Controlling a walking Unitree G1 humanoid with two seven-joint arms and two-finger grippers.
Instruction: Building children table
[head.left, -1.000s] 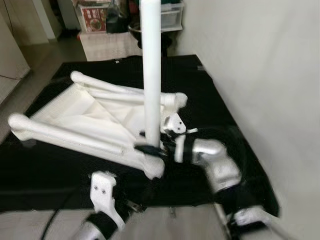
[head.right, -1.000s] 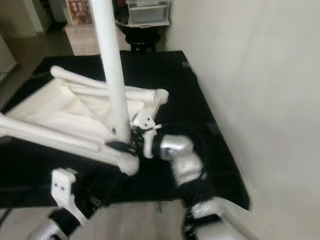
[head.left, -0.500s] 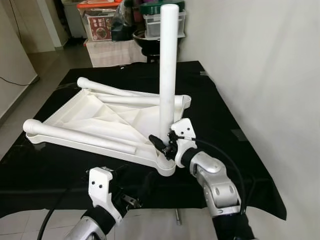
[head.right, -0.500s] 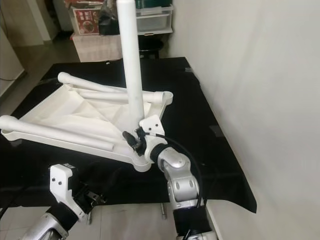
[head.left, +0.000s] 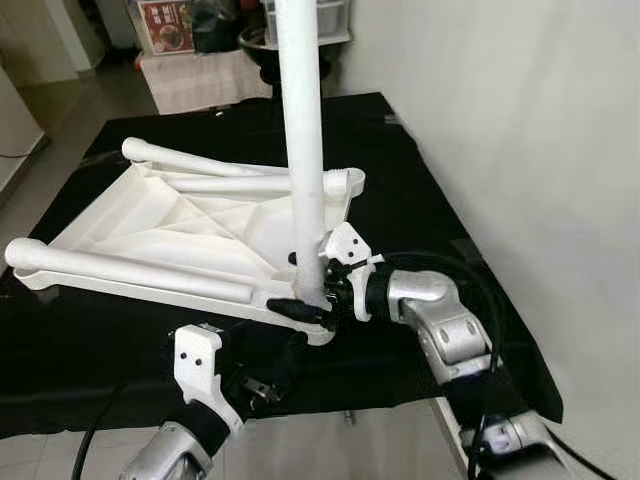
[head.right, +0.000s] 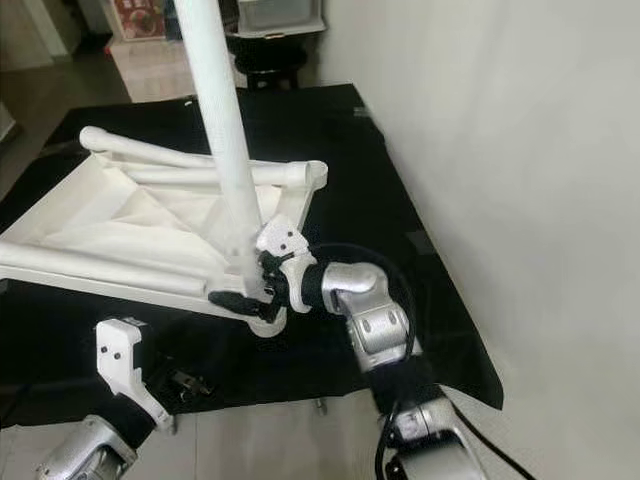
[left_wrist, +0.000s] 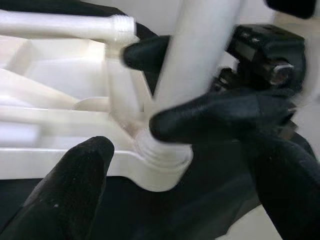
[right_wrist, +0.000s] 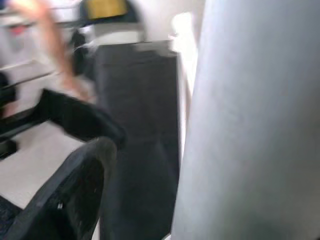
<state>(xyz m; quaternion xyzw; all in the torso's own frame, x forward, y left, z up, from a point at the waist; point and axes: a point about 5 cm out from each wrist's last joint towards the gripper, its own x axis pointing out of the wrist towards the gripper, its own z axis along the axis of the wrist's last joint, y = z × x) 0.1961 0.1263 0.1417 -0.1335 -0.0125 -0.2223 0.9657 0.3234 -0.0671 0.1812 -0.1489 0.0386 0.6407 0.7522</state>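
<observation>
Right end effector has its open fingers around the base of the upright white table leg, which stands in the near corner socket of the upturned white tabletop lying on a black mat. Left end effector, fingers spread, hovers just below that corner.

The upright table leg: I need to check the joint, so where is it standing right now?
The upright leg stands in the near corner socket of the upside-down tabletop on the black mat, its base between the right hand's open fingers.
</observation>
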